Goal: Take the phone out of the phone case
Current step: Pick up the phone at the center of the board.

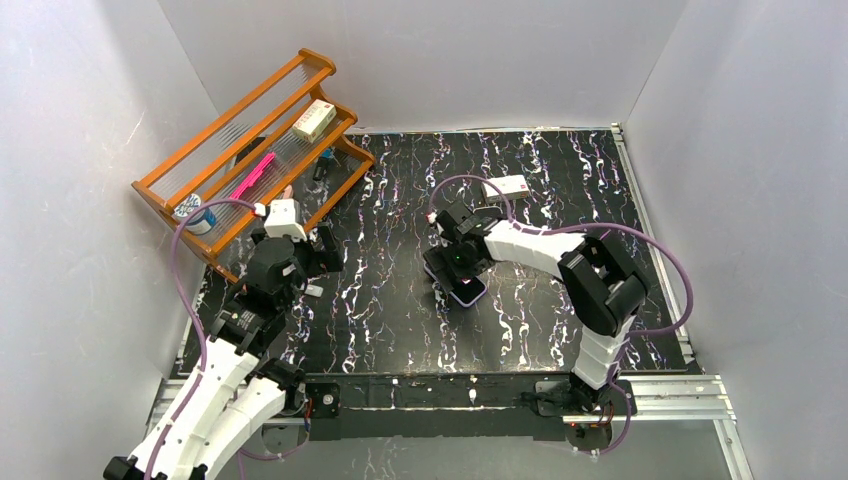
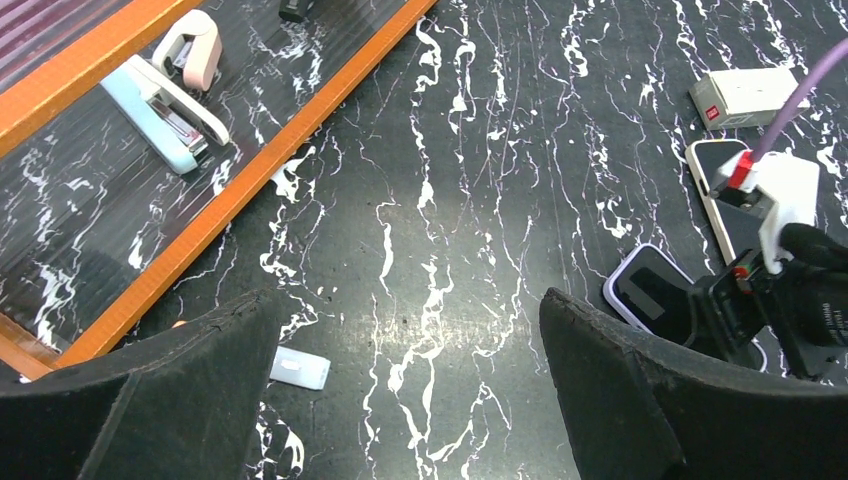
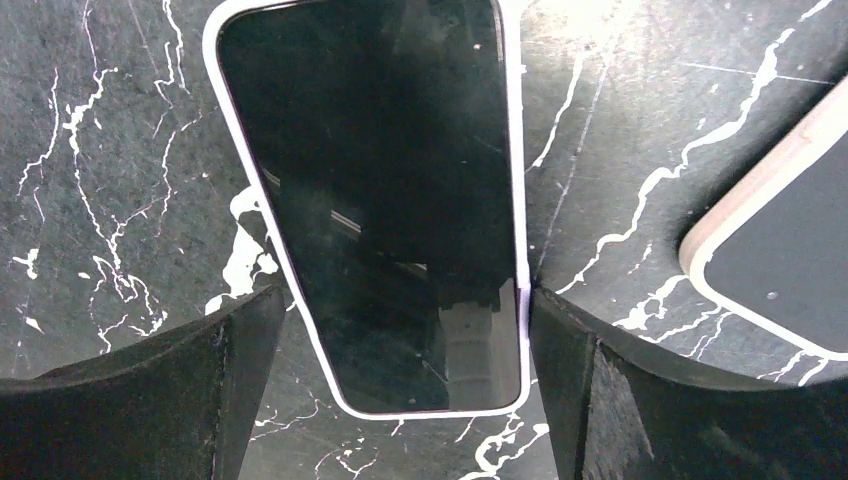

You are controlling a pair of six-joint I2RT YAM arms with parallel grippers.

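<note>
Hovering low over the middle of the table, my right gripper [image 3: 408,300] has its jaws spread wide, with one black fingertip [image 3: 255,320] at each long edge of the phone case [image 3: 519,200]. The tips look to be right against the rim, but I cannot tell whether they press on it or only stand beside it. The phone [image 3: 380,180] sits inside that pale lilac case, dark screen up, lying flat on the black, white-veined table [image 1: 400,330]. The rim wraps every edge of the phone that I can see. Just to the right in my wrist view lies a second flat dark device [image 3: 780,270] with a cream rim, apart from the first, with a strip of table between them. Farther back, beside my right arm, a small white box [image 1: 507,186] with a red mark rests on the table.

My left gripper [image 2: 410,310] hangs above the table well to the left, its jaws wide apart and holding nothing. Near its left finger lies a small white piece [image 2: 298,368]. Beyond that, an orange wooden rack [image 1: 250,150] stands at the table's far-left corner. On its lower shelf I see a pale blue stapler [image 2: 165,115] and, just beside it or touching it, a pinkish-white thing [image 2: 190,45] that I cannot name.
</note>
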